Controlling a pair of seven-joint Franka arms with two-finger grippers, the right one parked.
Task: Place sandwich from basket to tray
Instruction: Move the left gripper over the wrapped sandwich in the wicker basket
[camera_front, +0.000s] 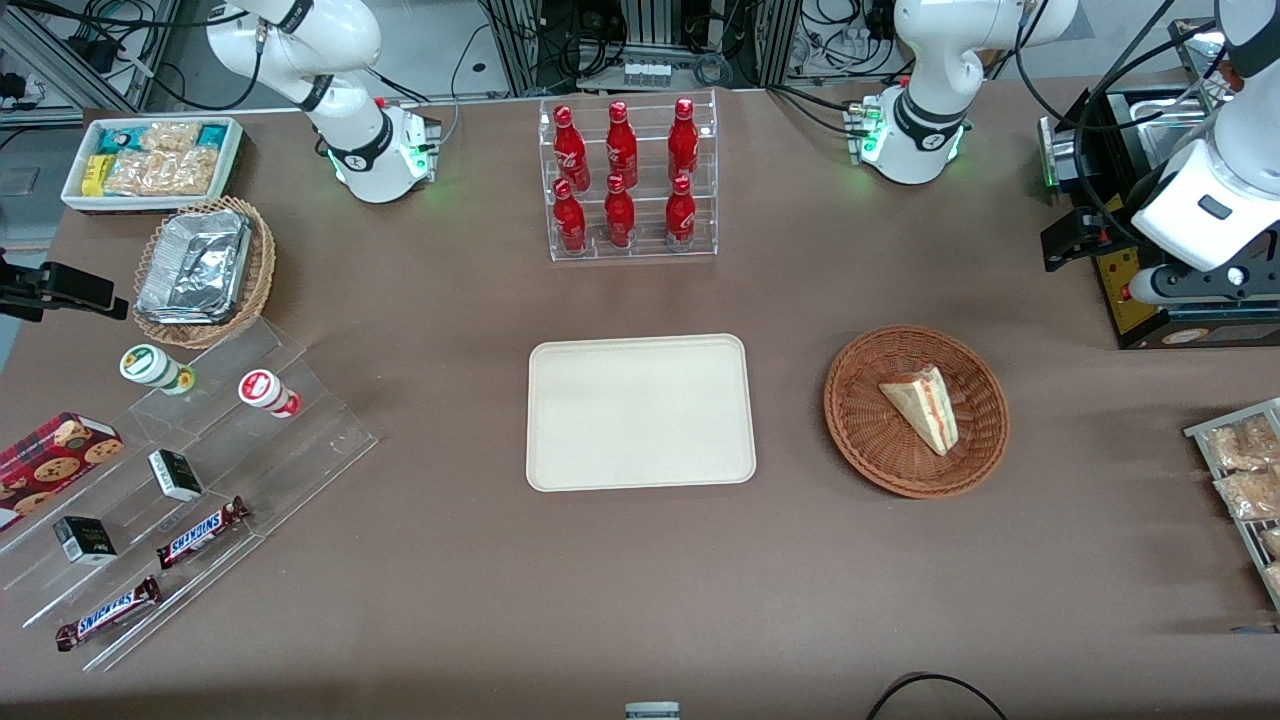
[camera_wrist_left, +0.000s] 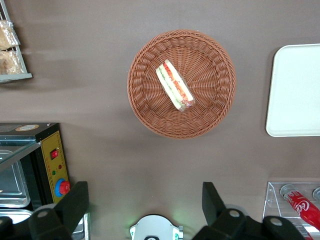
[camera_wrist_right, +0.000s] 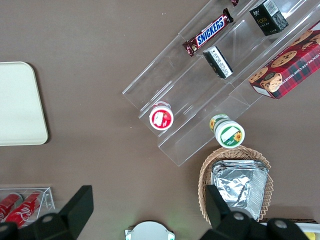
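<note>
The tool (camera_wrist_left: 145, 210) hangs high above the table (camera_wrist_left: 100, 150), fingers spread and holding nothing. The sandwich (camera_wrist_left: 174, 85) lies in the basket (camera_wrist_left: 145, 107), beside the tray (camera_front: 640, 470). A skewed descent could crush its soft bread or snag the wicker

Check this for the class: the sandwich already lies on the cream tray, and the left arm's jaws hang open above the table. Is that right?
Not quite. The sandwich lies in the reddish-brown basket, as the front view shows; the tray holds nothing. The rest stands: the gripper hangs above the table with its jaws open.
</note>
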